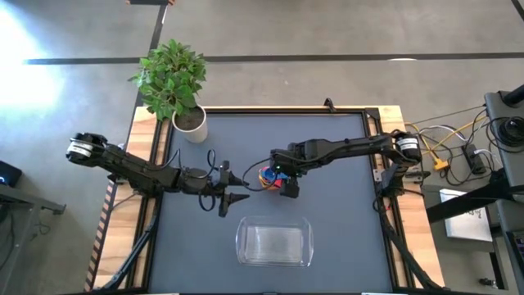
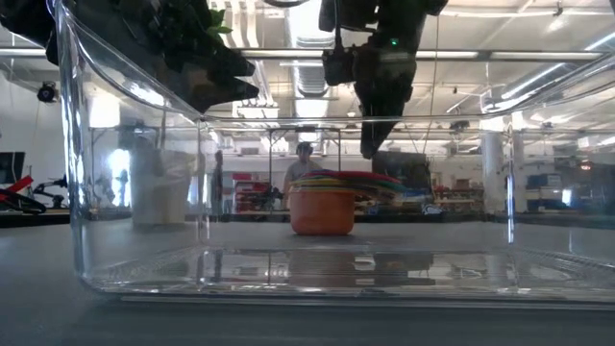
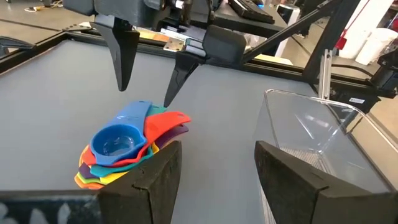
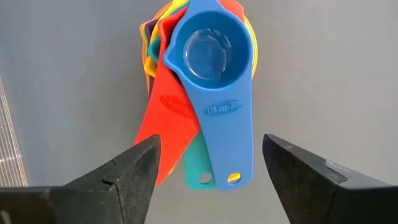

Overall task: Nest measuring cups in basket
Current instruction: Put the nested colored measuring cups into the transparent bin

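The measuring cups point(image 1: 268, 177) sit nested in one stack on the dark table mat, the blue cup point(image 4: 208, 53) on top and the orange cup point(image 2: 322, 211) at the bottom, handles fanned out. My right gripper point(image 4: 211, 165) hovers open just above the stack, its fingers point(image 3: 124, 62) pointing down on either side of the handles without touching. My left gripper point(image 3: 217, 168) is open, raised, a little to the stack's left point(image 1: 237, 188). The clear basket point(image 1: 274, 242) stands near the table's near edge and holds nothing.
A white plant pot point(image 1: 191, 124) with a green plant stands at the table's far left corner. A black metal frame point(image 1: 385, 197) borders the mat. Bare mat lies between the stack and the basket point(image 3: 317, 137). A person point(image 2: 304, 163) shows far off in the room behind.
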You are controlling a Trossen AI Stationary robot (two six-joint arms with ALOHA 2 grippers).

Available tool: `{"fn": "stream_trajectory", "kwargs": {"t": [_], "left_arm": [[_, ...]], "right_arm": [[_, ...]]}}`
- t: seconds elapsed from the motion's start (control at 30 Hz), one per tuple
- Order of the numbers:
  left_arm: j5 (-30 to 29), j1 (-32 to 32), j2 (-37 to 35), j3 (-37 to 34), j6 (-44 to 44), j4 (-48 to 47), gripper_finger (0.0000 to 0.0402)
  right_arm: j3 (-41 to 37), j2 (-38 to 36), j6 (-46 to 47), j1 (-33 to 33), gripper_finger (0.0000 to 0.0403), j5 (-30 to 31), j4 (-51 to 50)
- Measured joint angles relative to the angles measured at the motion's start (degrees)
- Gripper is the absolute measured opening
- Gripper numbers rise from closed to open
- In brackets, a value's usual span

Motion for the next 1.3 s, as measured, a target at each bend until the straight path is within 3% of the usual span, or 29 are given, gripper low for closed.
{"fn": "stream_trajectory", "kwargs": {"t": [0.17, 0.37, 0.57, 0.73, 0.83, 1.0, 1.17, 1.3], "left_arm": [[0.0, 0.0, 0.7, 0.0, 0.0, 2.2, 0.0187], [-2.3, 0.0, 6.1, 0.9, -0.2, 6.3, 0.0187], [-5.1, 2.4, 11.4, 11.2, 3.8, -5.3, 0.0170], [-4.9, 6.6, 14.7, 22.7, 10.2, -18.5, 0.0128], [-0.8, 10.1, 16.4, 27.8, 13.2, -23.6, 0.0085], [13.2, 17.4, 18.2, 30.7, 15.2, -24.1, 0.0009], [16.8, 23.3, 22.2, 31.3, 15.1, -24.0, 0.0009], [23.2, 26.5, 25.8, 31.3, 15.0, -22.2, 0.0001]], "right_arm": [[-0.1, -0.1, -1.2, 0.6, 0.0273, 0.8, -2.9], [-3.5, -4.4, -2.5, 1.1, 0.0247, 2.1, -5.5], [-12.2, -12.5, -3.6, 3.7, 0.0199, 0.0, 3.7], [-18.5, -16.2, -6.6, 6.6, 0.0137, -0.1, 13.3], [-21.5, -17.3, -7.2, 8.0, 0.0092, -0.3, 15.6], [-25.5, -18.0, -8.5, 9.4, 0.0024, -0.2, 20.2], [-26.2, -17.5, -10.6, 9.4, 0.0009, -0.3, 23.3], [-26.3, -16.3, -11.0, 9.4, 0.0009, -3.1, 26.7]]}}
